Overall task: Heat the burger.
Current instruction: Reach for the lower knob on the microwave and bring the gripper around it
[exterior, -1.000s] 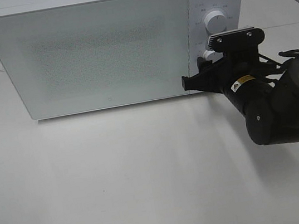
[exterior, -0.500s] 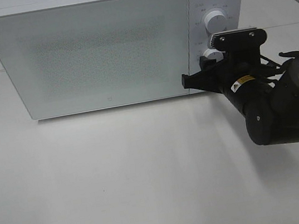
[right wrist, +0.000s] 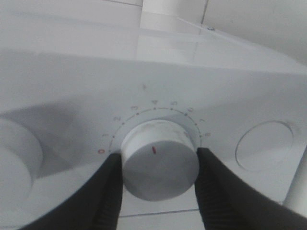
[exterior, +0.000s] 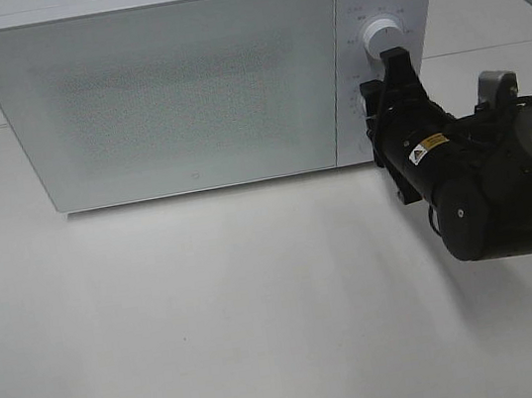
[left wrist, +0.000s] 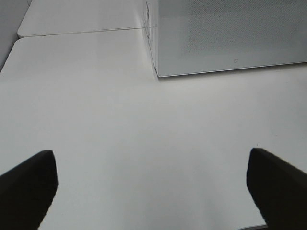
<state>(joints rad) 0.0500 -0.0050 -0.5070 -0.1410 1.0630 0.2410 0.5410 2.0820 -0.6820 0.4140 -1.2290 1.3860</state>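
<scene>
Two knobs are sitting on the control panel at the right end of the white microwave (exterior: 175, 92), which is filling the upper part of the exterior view with its door shut. The burger is showing in none of the views, so its place, its heading, its long axis and its look cannot be told from here.

The upper knob (exterior: 382, 36) is standing free in the upper right of the exterior view. Just below it the right gripper (exterior: 379, 102) is pressing in against the panel, with the black arm trailing off toward the right edge. The right wrist view is showing the lower knob (right wrist: 160, 165) close up: a white round dial with a short red mark on its face, ringed by an arc of small printed numbers starting at a red 0. The mark is pointing toward the middle of that arc. The two dark fingers (right wrist: 108, 191) are clamping this dial, one touching each side of it. A round flat disc (right wrist: 265, 146) is lying on the panel beside the dial.

The left gripper (left wrist: 151, 158) is hanging over the bare white table (exterior: 214, 317) near a front corner of the microwave, its fingers (left wrist: 29, 187) spread wide and gripping nothing.
</scene>
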